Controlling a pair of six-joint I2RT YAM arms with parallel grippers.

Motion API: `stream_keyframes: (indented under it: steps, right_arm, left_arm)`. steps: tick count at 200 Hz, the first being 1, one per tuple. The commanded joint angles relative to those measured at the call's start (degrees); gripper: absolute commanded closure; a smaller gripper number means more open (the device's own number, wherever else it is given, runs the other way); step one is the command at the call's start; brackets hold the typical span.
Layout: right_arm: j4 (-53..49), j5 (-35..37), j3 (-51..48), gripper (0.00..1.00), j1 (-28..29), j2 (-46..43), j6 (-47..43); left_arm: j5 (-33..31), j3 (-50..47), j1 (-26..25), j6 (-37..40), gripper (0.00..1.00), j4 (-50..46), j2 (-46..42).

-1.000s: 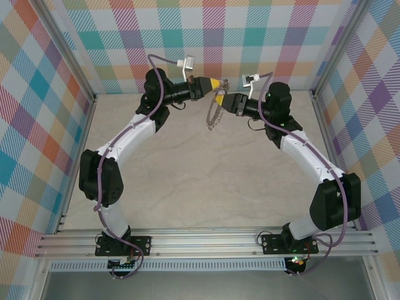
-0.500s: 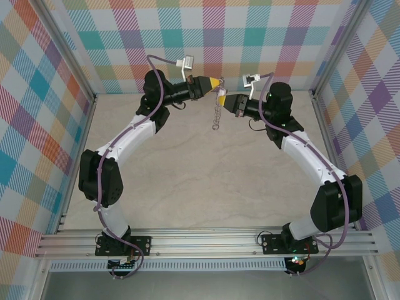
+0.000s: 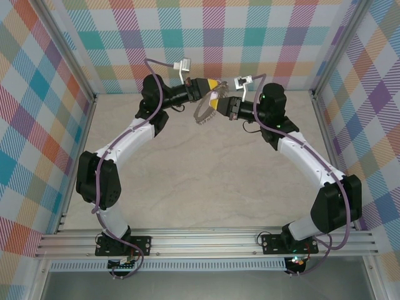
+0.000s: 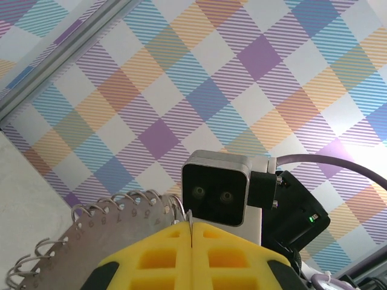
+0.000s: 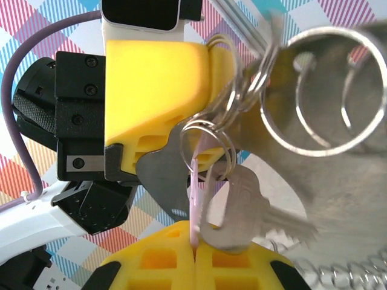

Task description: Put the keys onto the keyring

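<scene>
High at the back of the top view my two grippers meet tip to tip. My left gripper (image 3: 214,84) (image 4: 191,232) is shut on a thin wire of the keyring (image 3: 202,113), a grey loop with a scalloped coil edge (image 4: 103,220) that hangs below and to its left. My right gripper (image 3: 217,102) (image 5: 195,246) is shut on the keys: their pale lilac tab (image 5: 196,199) is pinched edge-on between the yellow pads. A silver key (image 5: 245,208) rests beside it. Both hang from a small split ring (image 5: 208,142) right under the left gripper's yellow finger (image 5: 157,84).
Larger blurred rings (image 5: 326,90) of the bunch fill the upper right of the right wrist view. The checked back wall (image 3: 250,44) stands just behind both grippers. The right wrist's camera housing (image 4: 219,192) faces the left wrist at close range. The pale tabletop (image 3: 200,181) lies below.
My right gripper has shut and moved left, close up to the left gripper. The keyring, hanging straight down half a second ago, has swung out to the left.
</scene>
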Motion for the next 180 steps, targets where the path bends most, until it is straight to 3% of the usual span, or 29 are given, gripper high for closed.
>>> stream_keyframes:
  steps: [1, 74, 109, 129, 180]
  right_arm:
    - [-1.8, -1.3, 3.7, 1.00, 1.4, 1.5, -2.2]
    - [-4.7, 1.0, 2.6, 1.00, 1.4, 0.7, -3.3]
    - [-5.4, 1.8, -1.3, 0.72, 0.3, -3.0, -2.7]
    - [-5.6, 2.2, -4.2, 0.63, -0.3, -6.4, -2.2]
    - [-10.1, 8.3, -8.6, 0.56, -2.8, -18.1, -3.2]
  left_arm:
    - [-0.8, -0.8, -0.7, -0.6, 1.00, 4.6, -3.3]
    - [-2.4, -2.7, -0.8, -1.5, 1.00, 6.3, -4.0]
    - [-3.2, -4.1, -0.8, -2.9, 1.00, 9.5, -4.2]
    - [-3.3, -4.8, -0.8, -4.1, 1.00, 12.1, -4.0]
    - [-1.7, -5.2, -0.8, -3.9, 1.00, 16.4, -4.0]
